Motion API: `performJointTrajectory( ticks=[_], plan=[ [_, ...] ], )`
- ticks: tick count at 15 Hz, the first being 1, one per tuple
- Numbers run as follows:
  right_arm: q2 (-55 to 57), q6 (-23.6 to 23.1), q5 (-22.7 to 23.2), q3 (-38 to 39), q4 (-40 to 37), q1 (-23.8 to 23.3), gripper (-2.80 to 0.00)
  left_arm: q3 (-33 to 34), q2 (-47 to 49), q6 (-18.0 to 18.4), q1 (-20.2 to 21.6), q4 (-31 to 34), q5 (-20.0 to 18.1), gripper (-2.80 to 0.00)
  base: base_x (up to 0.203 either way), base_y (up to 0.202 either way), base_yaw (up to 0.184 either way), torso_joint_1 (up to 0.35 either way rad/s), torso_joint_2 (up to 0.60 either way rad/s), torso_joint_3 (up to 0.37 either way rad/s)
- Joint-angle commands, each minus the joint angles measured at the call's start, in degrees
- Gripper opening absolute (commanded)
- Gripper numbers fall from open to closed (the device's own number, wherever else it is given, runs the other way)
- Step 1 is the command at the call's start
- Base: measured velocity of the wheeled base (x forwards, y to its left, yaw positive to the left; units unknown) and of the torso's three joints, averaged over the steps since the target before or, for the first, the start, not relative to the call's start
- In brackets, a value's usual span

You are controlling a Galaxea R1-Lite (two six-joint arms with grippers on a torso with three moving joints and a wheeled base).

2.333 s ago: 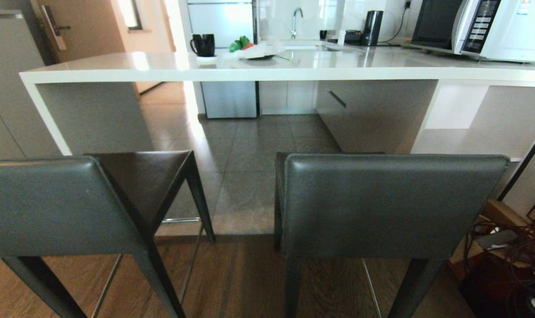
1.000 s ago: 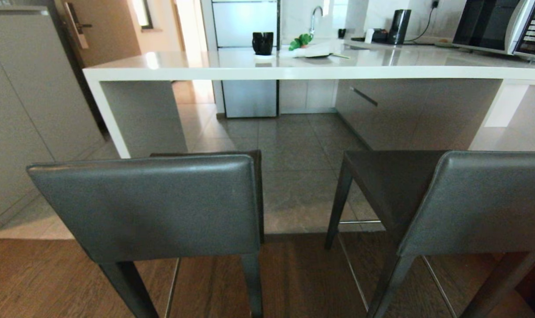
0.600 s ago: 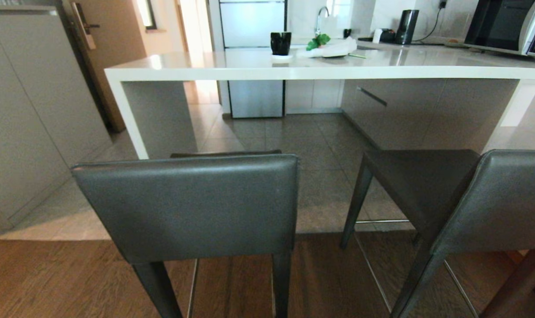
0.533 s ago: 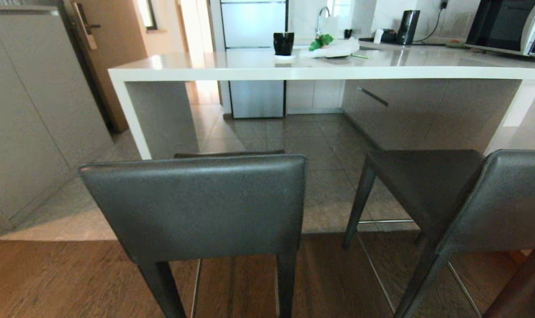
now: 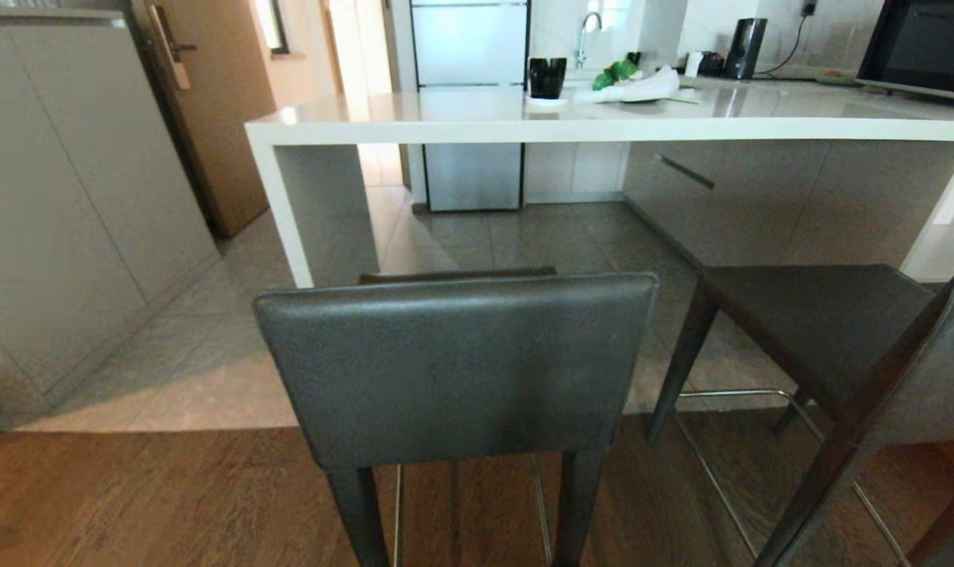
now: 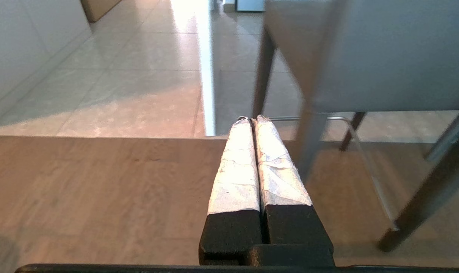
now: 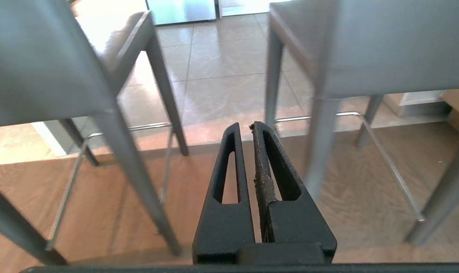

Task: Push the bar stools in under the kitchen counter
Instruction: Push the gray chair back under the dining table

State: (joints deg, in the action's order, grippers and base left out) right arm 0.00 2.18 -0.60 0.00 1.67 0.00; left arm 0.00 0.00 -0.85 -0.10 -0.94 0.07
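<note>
In the head view, two stools stand on the wooden floor short of the counter [image 5: 603, 126]. The left stool [image 5: 457, 366] is seen square from behind, its grey backrest facing the camera and a thin strip of its seat visible above it. The right stool [image 5: 839, 339] stands just beside it, at the picture's right edge, turned so its dark seat shows; its backrest is cut off by the frame. Neither seat lies under the counter slab; tiled floor [image 5: 524, 236] shows between them and the white side panel. A black mug [image 5: 547, 77], a white cloth with green leaves [image 5: 634, 83] and a kettle [image 5: 743, 47] sit on the counter. Neither arm appears here.

In the left wrist view, the left end effector [image 6: 251, 119] hangs low over the wooden floor, its white-wrapped fingers [image 6: 237, 167] pressed together and holding nothing. A stool [image 6: 365, 57] stands beyond it, apart.

In the right wrist view, the right end effector [image 7: 244, 127] points between the two stools [image 7: 43, 60] [image 7: 365, 49], its black fingers [image 7: 229, 170] closed tip to tip, empty, touching neither stool.
</note>
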Motion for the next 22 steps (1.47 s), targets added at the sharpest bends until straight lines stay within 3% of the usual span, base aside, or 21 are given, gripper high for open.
performJointTrajectory(
  ticks=[1,6,19,22],
  plan=[
    [0.09,0.02,0.06,0.00,0.00,0.00,-2.80,0.09,0.04,-0.03,0.01,-0.03,0.02,-2.80,0.000,0.195,-0.002,0.002,0.00,0.002],
    [0.03,0.02,-0.02,0.00,0.00,0.00,-2.80,0.09,0.00,-0.03,0.01,-0.03,0.02,-2.80,0.000,0.163,-0.001,0.001,0.00,0.004],
    [0.00,0.02,-0.02,0.00,0.00,0.00,-2.80,0.09,0.01,-0.03,0.01,0.00,0.02,-2.80,0.000,0.000,0.000,0.000,0.00,0.000],
    [0.01,0.02,-0.02,0.00,0.00,0.00,-2.80,0.09,0.04,-0.03,0.01,-0.03,0.02,-2.80,0.130,0.000,-0.001,0.003,0.00,0.004]
  ],
)
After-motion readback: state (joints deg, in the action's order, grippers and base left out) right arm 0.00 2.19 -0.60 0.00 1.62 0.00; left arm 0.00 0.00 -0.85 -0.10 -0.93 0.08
